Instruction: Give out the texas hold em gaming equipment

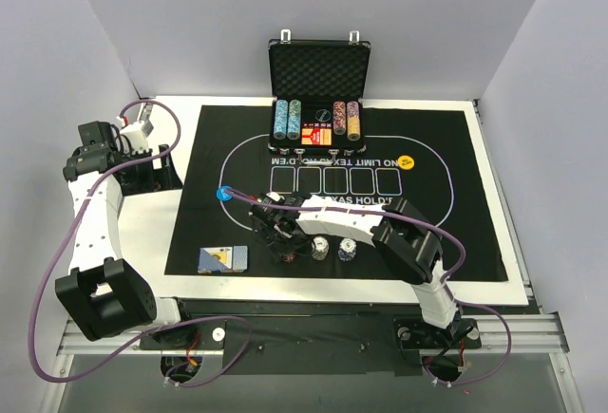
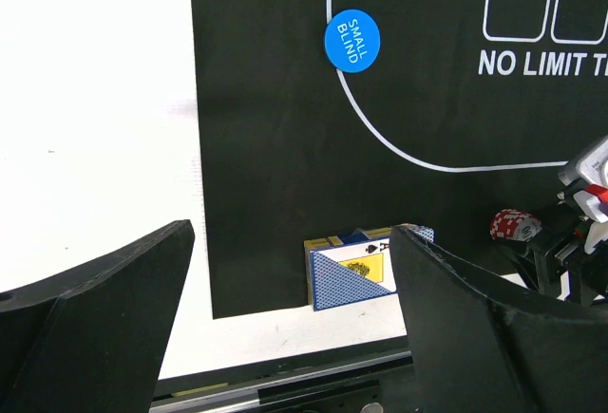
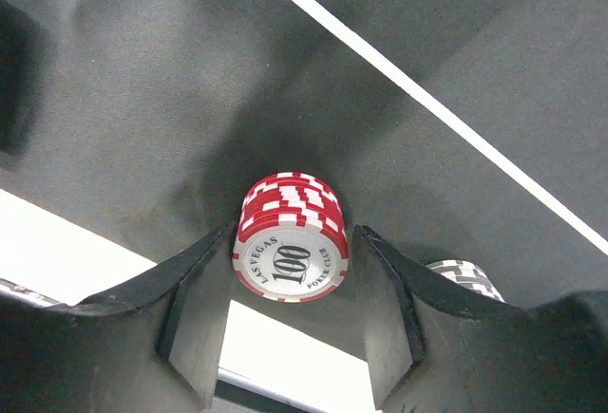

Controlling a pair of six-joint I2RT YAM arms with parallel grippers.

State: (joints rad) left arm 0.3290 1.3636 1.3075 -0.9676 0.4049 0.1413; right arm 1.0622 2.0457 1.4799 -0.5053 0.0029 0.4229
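A stack of red-and-white striped poker chips (image 3: pixel 290 242) marked 100 stands on the black mat (image 3: pixel 142 100), near the mat's front edge. My right gripper (image 3: pixel 293 242) is part open around it, one finger on each side. In the top view that right gripper (image 1: pixel 282 242) is low over the mat's front left. A grey-white chip stack (image 3: pixel 463 275) stands just beyond its right finger. Three chip stacks (image 1: pixel 320 249) (image 1: pixel 348 250) show from above. The card deck (image 2: pixel 351 275) lies at the mat's front left corner. My left gripper (image 2: pixel 293 233) hangs open and empty, high at the far left.
The blue small-blind disc (image 2: pixel 351 41) lies on the mat's white oval line, and a yellow disc (image 1: pixel 407 161) lies at the oval's right. The open black case (image 1: pixel 318 71) with chip columns stands at the mat's far edge. White tabletop (image 1: pixel 180 261) borders the mat.
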